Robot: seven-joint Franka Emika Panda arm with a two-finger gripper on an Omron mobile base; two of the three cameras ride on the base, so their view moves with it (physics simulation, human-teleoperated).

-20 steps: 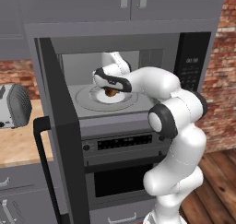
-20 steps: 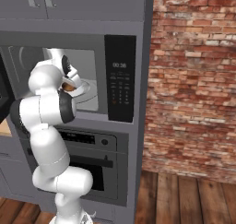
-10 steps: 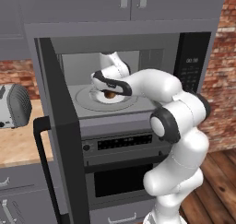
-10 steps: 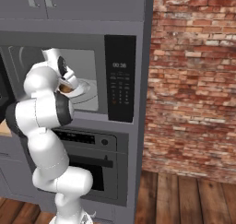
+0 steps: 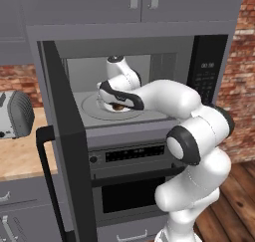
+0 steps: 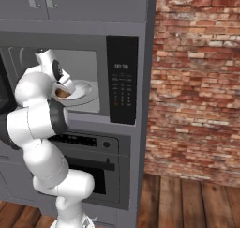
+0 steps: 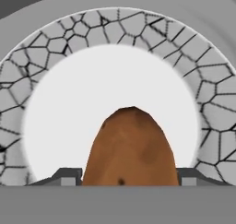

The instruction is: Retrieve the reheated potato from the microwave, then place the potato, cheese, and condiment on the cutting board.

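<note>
Between the fingertips: the potato (image 7: 130,149) sits squarely between the two dark finger tips, one at each flank, its long axis running straight away from the hand toward the far rim of the plate.
Jaws: part-way apart with the potato filling the gap; the tips look to be touching its sides, so I judge it gripped, though whether it is lifted off the plate I cannot tell.
Potato, look: brown, oval, dull mottled skin with a small dark spot low down; the end away from the hand is narrower and rounded.
Potato, place: over the plain white middle of the round plate (image 7: 55,121), well inside its crackle-patterned rim.
Plate, place: on the floor of the microwave (image 5: 204,76), toward the middle of the cavity.
Gripper (image 5: 118,104): reaching in through the open front, hand bent down over the plate.
Door (image 5: 64,151): swung wide to the left, clear of the arm.
Coming move, my guess: a straight pull back toward the open front edge.
</note>
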